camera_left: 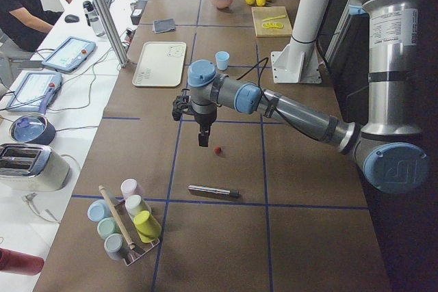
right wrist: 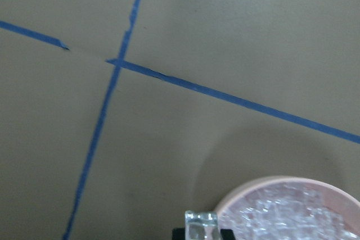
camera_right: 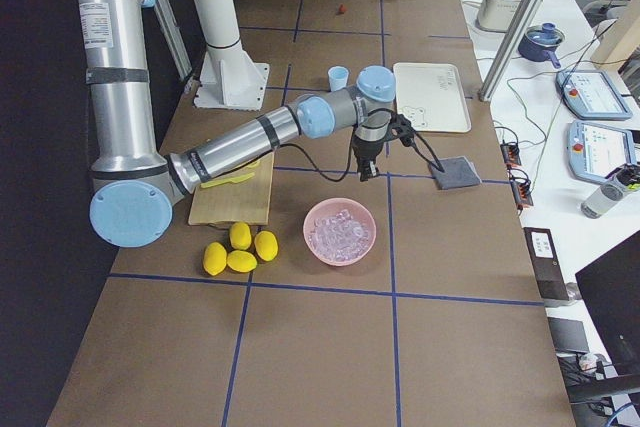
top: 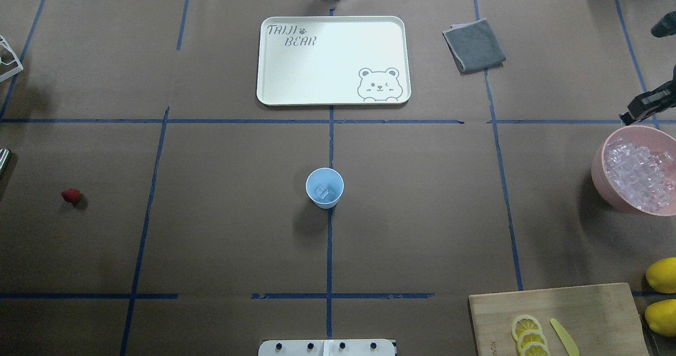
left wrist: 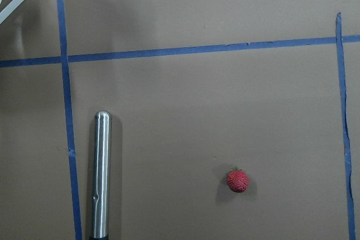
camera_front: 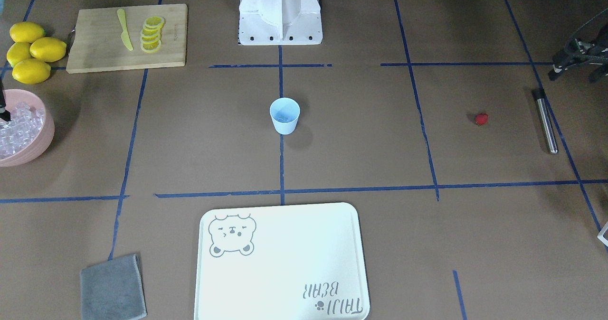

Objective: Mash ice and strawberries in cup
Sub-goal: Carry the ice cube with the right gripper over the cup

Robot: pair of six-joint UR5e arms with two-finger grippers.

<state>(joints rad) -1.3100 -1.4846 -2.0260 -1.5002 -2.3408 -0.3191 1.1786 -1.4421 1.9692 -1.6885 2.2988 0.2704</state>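
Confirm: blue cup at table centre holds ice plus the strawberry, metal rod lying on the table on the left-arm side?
Wrong on the strawberry. The overhead view shows the cup holding only ice; the strawberry lies on the table on the left-arm side, apart from the cup. The metal rod does lie on the table there.

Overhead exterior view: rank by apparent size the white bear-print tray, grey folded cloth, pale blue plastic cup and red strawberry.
1. white bear-print tray
2. grey folded cloth
3. pale blue plastic cup
4. red strawberry
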